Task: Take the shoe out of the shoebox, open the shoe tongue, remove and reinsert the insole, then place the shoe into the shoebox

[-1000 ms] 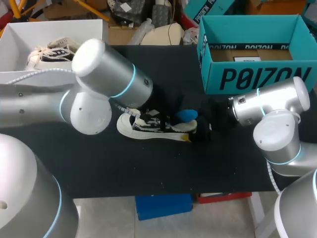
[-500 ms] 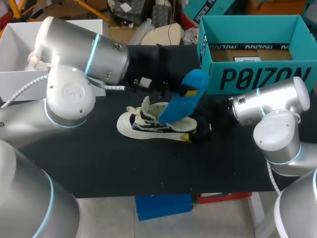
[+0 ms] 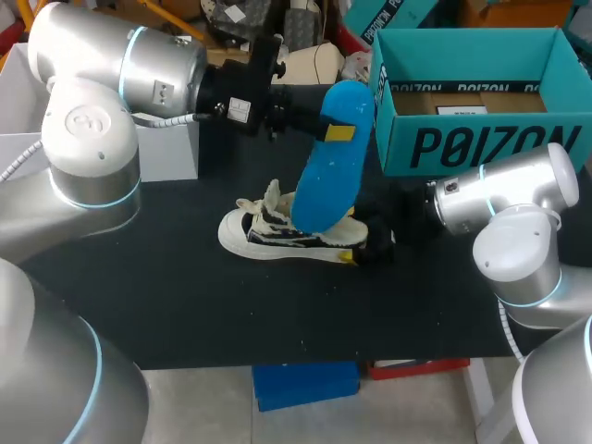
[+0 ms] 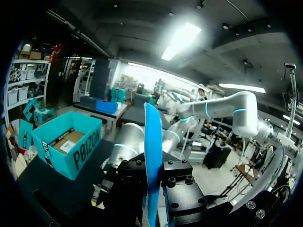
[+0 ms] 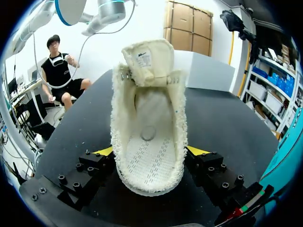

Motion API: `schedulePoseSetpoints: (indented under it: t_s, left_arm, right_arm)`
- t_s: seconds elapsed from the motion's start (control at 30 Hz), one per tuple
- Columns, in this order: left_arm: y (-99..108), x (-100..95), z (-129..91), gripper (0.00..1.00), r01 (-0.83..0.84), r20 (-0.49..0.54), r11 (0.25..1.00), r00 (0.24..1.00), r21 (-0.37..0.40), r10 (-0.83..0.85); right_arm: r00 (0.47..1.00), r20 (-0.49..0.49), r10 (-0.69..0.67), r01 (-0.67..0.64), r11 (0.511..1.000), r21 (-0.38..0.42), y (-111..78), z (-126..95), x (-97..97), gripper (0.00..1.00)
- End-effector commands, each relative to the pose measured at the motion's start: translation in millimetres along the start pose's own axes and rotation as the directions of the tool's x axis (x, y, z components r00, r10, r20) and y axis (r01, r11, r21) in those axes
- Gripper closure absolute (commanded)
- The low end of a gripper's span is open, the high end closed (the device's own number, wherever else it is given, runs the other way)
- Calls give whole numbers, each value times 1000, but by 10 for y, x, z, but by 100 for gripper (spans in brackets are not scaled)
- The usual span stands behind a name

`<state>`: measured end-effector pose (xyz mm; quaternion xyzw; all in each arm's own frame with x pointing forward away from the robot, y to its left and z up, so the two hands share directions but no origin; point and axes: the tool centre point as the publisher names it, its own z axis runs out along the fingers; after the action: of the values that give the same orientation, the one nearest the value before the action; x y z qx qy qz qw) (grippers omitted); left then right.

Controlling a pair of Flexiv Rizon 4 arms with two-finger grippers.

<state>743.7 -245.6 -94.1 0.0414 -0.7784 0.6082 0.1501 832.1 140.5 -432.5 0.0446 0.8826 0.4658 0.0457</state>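
**Shoe [image 3: 273, 231] pinned at the heel, blue insole [image 3: 333, 162] raised above it**

The shoe sits on its sole near the middle of the black table [image 3: 185, 296], toe toward 9 o'clock and heel toward 3 o'clock. It has a cream upper with frayed edges and dark side panels. In the right wrist view its tongue [image 5: 147, 56] stands up, the mouth gapes wide, and the stitched cream footbed shows inside. The insole is bright blue with the left gripper's yellow fingertip over it near its upper end. It stands steeply, leaning toward 1 o'clock, and its lower end overlaps the shoe's opening in the head view. I cannot tell whether it touches the shoe.

A second ago only a blue hump showed at the heel, with the left arm crouched low over the shoe. Half a second ago the insole was partway out. Now nearly its whole length is showing, and the left arm has swung up and back toward 10 o'clock. The shoe and the right arm have not shifted.

The left arm comes in from 9 o'clock with its wrist pointing toward 3 o'clock. The left gripper [image 3: 310, 118] is clamped on the insole's upper part, which runs edge-on between its fingers. The right arm comes in from 4 o'clock. The right gripper [image 3: 368, 242] sits low, its yellow tips pressed against both sides of the heel. The open teal shoebox [image 3: 481, 148] stands at 1 o'clock, apart from the shoe.
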Motion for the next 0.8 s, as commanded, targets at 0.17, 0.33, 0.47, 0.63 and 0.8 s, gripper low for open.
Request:
schedulePoseSetpoints:
  t_s: [0.17,0.33,0.47,0.63,0.8]
  left_arm:
    - [5,12,-2,100,-1,3,1000,1000,-1,1]
    - [-4,50,-22,100,58,-19,997,998,43,-57]
    - [-161,223,-89,100,209,-100,973,975,100,-200]
    - [-548,483,-116,100,239,-160,966,962,97,-222]
    - [-984,737,-150,100,231,-147,961,967,155,-209]
  right_arm:
    - [1000,0,2,-2,1000,3,-18,5,3,100]
    - [1000,0,2,-2,1000,3,-18,5,3,100]
    - [1000,0,2,-2,1000,3,-18,5,3,100]
    - [1000,0,2,-2,1000,3,-18,5,3,100]
    - [1000,0,2,-2,1000,3,-18,5,3,100]
